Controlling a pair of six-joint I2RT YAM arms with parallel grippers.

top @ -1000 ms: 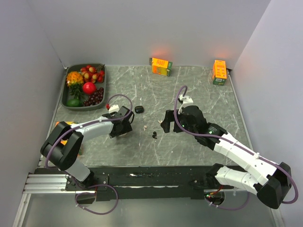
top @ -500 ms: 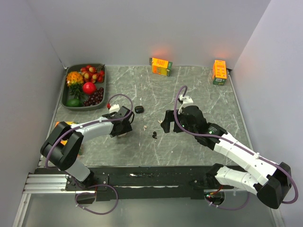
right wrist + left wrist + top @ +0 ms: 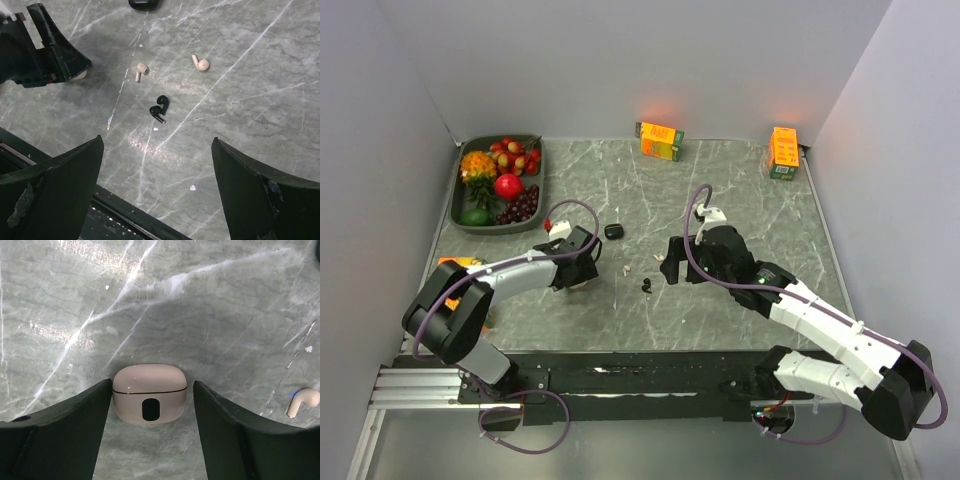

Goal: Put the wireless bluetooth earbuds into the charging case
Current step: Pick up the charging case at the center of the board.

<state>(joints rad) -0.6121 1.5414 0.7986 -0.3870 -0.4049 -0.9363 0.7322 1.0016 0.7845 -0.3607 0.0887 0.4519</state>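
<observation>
In the left wrist view a closed whitish charging case (image 3: 150, 390) lies on the marble table, its dark oval mark facing the camera. My left gripper (image 3: 152, 385) is open with one finger on each side of the case; the left finger is at its edge, while a narrow gap shows on the right. One whitish earbud (image 3: 302, 401) lies just to the right. My right gripper (image 3: 156, 141) hangs wide open over the table with nothing in it. Ahead of it lie two black earbuds (image 3: 159, 108) and two whitish earbuds (image 3: 142, 70) (image 3: 201, 63).
A small black case (image 3: 613, 231) lies beyond the earbuds. A tray of fruit (image 3: 533, 178) stands at the back left. Two orange cartons (image 3: 660, 140) (image 3: 783, 152) stand along the back edge. An orange object (image 3: 455, 262) lies beside the left arm.
The left gripper's fingers have drawn in a little around the whitish case. The right arm has barely moved, its gripper still wide open.
</observation>
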